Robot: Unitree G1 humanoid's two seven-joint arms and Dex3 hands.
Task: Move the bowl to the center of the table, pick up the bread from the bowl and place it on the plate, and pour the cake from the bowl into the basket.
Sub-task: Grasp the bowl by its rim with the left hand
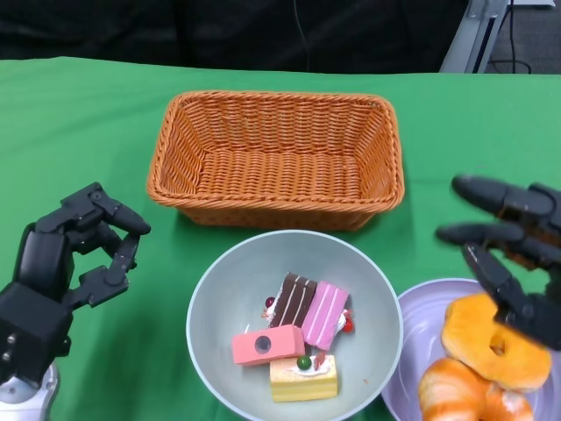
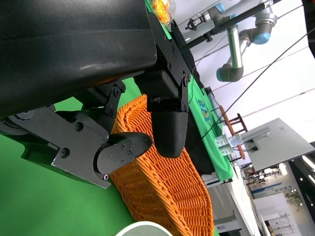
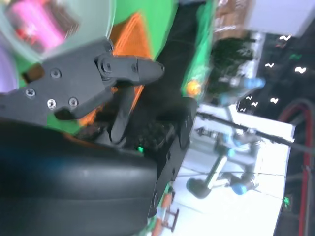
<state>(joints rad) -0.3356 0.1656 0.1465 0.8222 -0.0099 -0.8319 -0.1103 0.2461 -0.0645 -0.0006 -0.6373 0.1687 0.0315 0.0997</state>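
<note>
A grey-green bowl (image 1: 219,342) sits at the table's near middle with several small cake pieces (image 1: 298,338) inside: pink, chocolate-striped and yellow. An empty wicker basket (image 1: 276,158) stands just behind it. At the lower right a lilac plate (image 1: 419,320) carries two golden breads (image 1: 469,355). My right hand (image 1: 513,250) hovers over the plate and breads with fingers spread, holding nothing. My left hand (image 1: 74,254) floats left of the bowl, fingers nearly closed and empty. The left wrist view shows the basket (image 2: 162,187) past my fingers (image 2: 123,150).
Green cloth (image 1: 79,132) covers the table, with bare stretches left of the basket and at the far right. Beyond the table's far edge is dark floor. The right wrist view is blurred, showing bowl (image 3: 59,24) and basket (image 3: 130,34) behind my fingers.
</note>
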